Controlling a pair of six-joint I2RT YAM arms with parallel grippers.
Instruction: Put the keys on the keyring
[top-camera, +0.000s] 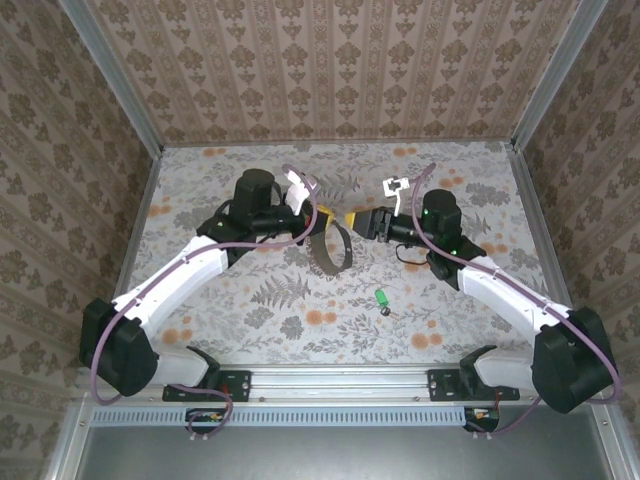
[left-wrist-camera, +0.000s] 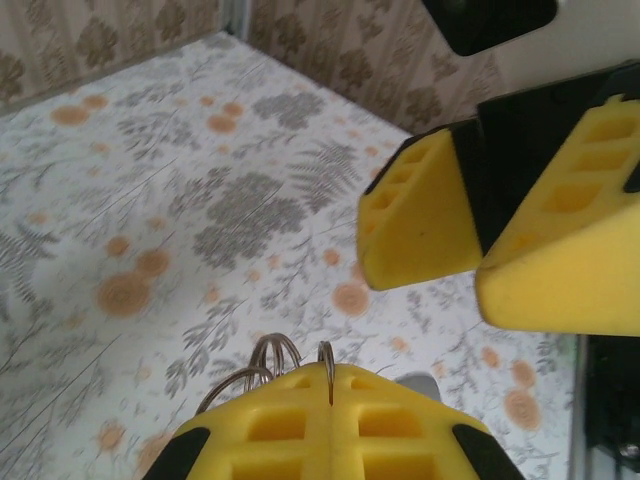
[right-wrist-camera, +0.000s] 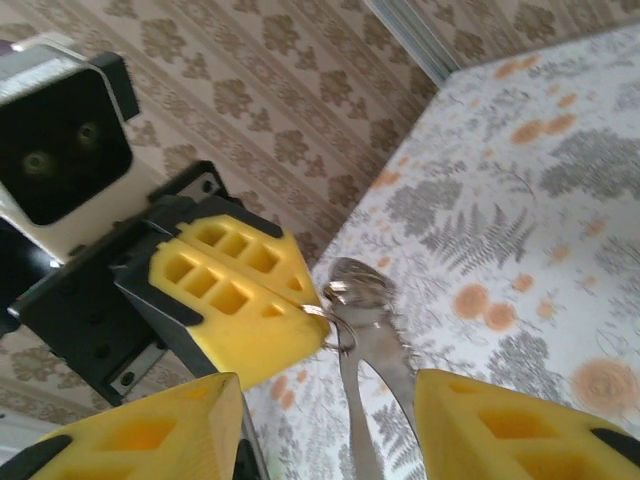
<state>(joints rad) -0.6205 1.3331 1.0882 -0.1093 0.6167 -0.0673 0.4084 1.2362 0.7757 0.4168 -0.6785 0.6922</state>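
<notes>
The keyring (top-camera: 336, 252) is a brown-tan hoop that hangs from small metal rings over the middle of the table. My left gripper (top-camera: 322, 218) is shut on it. In the left wrist view the wire rings (left-wrist-camera: 330, 358) stick out of the seam between the closed yellow pads (left-wrist-camera: 270, 420). My right gripper (top-camera: 357, 221) faces the left one tip to tip and stands open. In the right wrist view the hoop's band (right-wrist-camera: 388, 368) runs down between the right gripper's (right-wrist-camera: 328, 400) spread fingers without touching them. The green-headed key (top-camera: 381, 299) lies alone on the table, nearer the front.
The floral table top (top-camera: 250, 310) is boxed in by patterned walls on three sides, with metal posts (top-camera: 118, 80) at the corners. Purple-grey cables (top-camera: 150, 295) loop along both arms. The arm bases sit on a rail (top-camera: 340, 382) at the near edge.
</notes>
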